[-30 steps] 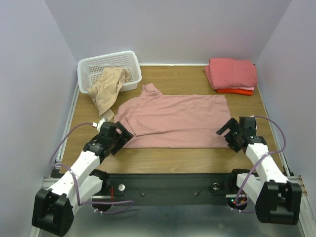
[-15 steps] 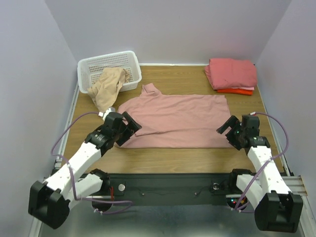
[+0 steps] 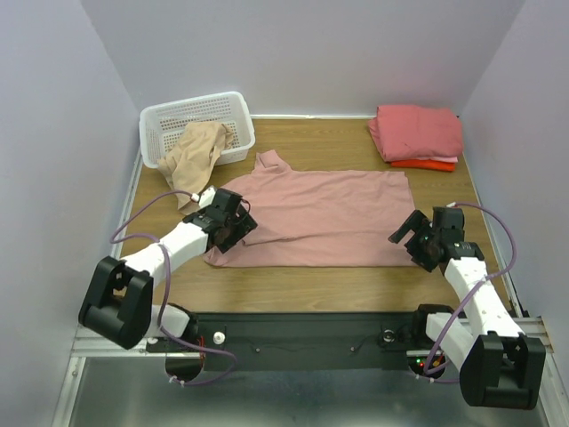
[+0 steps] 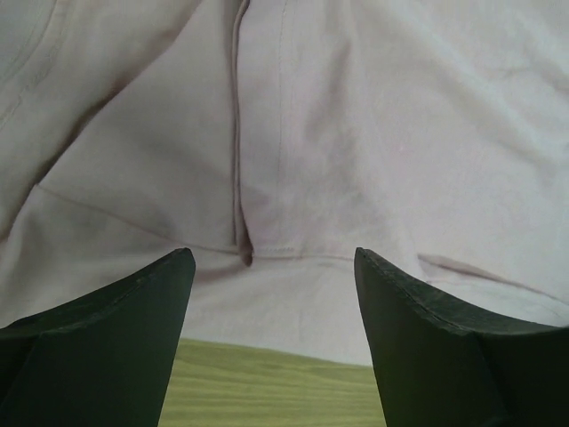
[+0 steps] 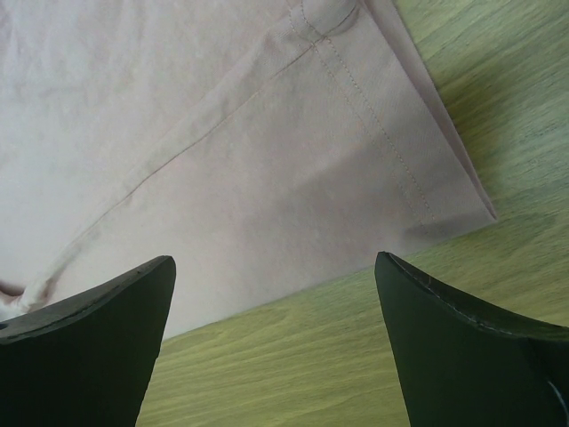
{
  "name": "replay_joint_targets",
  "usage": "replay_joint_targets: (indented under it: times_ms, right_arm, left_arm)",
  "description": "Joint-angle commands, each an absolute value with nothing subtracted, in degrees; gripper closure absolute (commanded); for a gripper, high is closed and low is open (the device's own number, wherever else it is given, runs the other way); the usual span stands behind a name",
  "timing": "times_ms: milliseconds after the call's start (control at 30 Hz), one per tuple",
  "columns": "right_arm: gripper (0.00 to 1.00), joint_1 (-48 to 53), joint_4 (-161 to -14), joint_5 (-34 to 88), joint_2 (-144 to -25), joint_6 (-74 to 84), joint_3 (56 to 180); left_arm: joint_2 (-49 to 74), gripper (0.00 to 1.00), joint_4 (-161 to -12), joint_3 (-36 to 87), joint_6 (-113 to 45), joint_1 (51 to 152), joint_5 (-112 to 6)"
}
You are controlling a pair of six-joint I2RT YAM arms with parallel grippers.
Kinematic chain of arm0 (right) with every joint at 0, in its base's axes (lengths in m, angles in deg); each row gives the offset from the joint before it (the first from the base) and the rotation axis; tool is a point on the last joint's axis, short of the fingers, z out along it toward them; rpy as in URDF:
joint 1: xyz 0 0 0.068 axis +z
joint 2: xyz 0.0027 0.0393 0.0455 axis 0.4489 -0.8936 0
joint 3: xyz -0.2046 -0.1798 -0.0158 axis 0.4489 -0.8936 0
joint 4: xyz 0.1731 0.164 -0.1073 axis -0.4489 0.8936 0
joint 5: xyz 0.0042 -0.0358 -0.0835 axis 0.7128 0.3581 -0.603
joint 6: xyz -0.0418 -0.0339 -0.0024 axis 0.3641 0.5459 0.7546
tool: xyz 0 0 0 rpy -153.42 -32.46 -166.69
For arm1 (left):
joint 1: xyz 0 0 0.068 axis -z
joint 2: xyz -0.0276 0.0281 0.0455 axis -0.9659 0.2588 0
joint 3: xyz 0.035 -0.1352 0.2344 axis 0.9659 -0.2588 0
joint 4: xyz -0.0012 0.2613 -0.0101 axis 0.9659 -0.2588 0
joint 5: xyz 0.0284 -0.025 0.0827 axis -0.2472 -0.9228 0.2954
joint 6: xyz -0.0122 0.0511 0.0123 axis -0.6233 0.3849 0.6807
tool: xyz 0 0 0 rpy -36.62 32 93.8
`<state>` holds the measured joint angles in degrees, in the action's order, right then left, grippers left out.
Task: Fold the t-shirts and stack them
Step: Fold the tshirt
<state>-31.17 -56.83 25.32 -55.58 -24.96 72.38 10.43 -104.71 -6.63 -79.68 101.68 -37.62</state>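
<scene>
A dusty-pink t-shirt lies spread flat across the middle of the table, one sleeve folded in at its left. My left gripper is open and empty over that folded sleeve at the shirt's left edge; the left wrist view shows the sleeve seam between its jaws. My right gripper is open and empty at the shirt's right hem corner. A beige t-shirt hangs crumpled over the basket's front wall. Salmon-pink and orange-red shirts lie folded in a stack at the back right.
A white plastic lattice basket stands at the back left. Bare wooden tabletop runs along the front of the shirt. Grey walls close in the table on three sides.
My left arm has shifted slightly toward the back and right, onto the pink shirt's left sleeve. My right gripper has hardly moved.
</scene>
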Motion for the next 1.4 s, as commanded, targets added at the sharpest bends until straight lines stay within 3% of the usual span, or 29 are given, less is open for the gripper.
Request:
replay_joint_targets:
  times_ms: [0, 133, 433, 700, 767, 1367]
  right_arm:
    - [0.0, -31.33, -57.49, 25.25, -54.68, -23.96, 73.74]
    - [0.0, -31.33, -57.66, 25.6, -55.12, -23.7, 73.74]
    - [0.0, -31.33, -57.84, 25.52, -55.29, -23.78, 73.74]
    - [0.0, -31.33, -57.84, 25.17, -55.38, -23.96, 73.65]
    - [0.0, -31.33, -57.84, 25.08, -55.38, -23.96, 73.65]
    - [0.0, -31.33, -57.84, 25.87, -55.47, -23.7, 73.83]
  left_arm:
    - [14.73, 0.19, -102.67, -2.52, -79.42, 101.99, -34.46]
    - [19.21, 0.32, -102.58, -0.41, -79.24, 101.99, -34.1]
    - [22.82, 0.35, -103.11, 1.43, -79.16, 101.98, -32.79]
    - [25.64, 0.73, -102.58, 2.05, -78.98, 101.9, -33.31]
    - [25.47, 1.0, -102.76, 2.75, -78.89, 101.98, -33.58]
    - [32.14, 1.0, -103.81, 13.65, -74.85, 101.98, -35.42]
